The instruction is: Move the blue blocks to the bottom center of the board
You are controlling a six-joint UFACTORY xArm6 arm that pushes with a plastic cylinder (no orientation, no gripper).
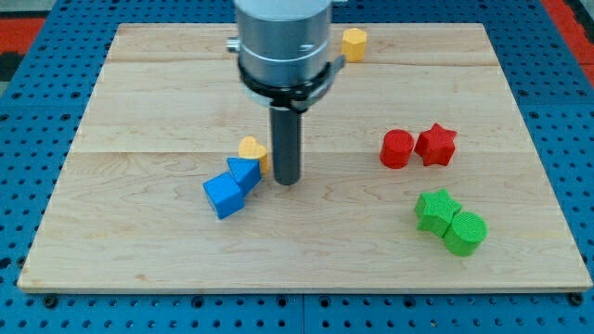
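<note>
The step in hand looked like the push itself: my tip (287,181) stood on the counter (148,250) just right of the two blue blocks, a blue cube (223,196) and a smaller blue block (245,171) touching it, left of centre. A yellow block (251,147) sat against their upper side. Next I judged the tip should swing above the blues and drive them down and rightward. No claw was fitted, so nothing was held
</note>
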